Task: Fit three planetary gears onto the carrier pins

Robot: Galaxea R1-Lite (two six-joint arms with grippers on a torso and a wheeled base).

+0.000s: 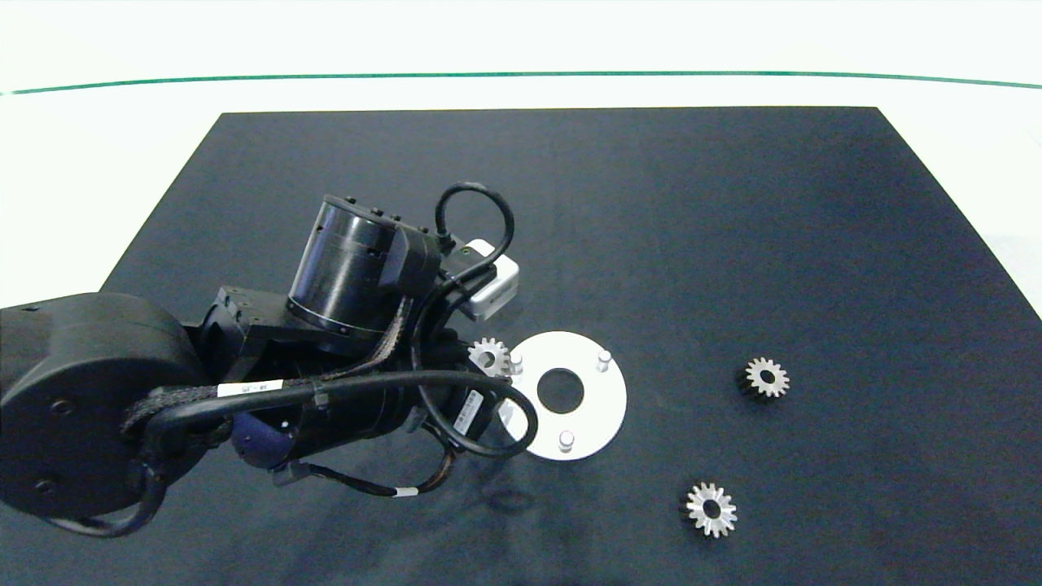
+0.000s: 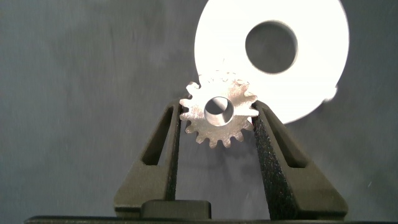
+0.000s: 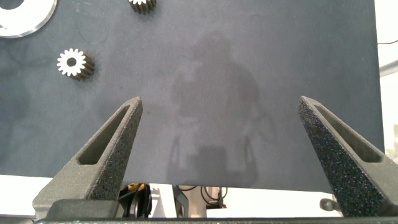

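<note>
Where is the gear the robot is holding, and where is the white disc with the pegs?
held gear [image 2: 218,112], left wrist view, on its toothed face beside the centre hole
white disc [image 1: 598,404], head view, on its flat top near the rim

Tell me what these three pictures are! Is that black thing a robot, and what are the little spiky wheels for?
Yes, it is a robot arm. The big picture looks down from above at a dark mat. The other two come from cameras on the robot's wrists.

The left tool pinches one small metal gear just above the edge of a white disc. Three short pegs stand on that disc, and each gear should slip onto one. None has yet.

Two more gears wait on the mat. The right tool hangs open over bare mat, holding nothing.
</note>
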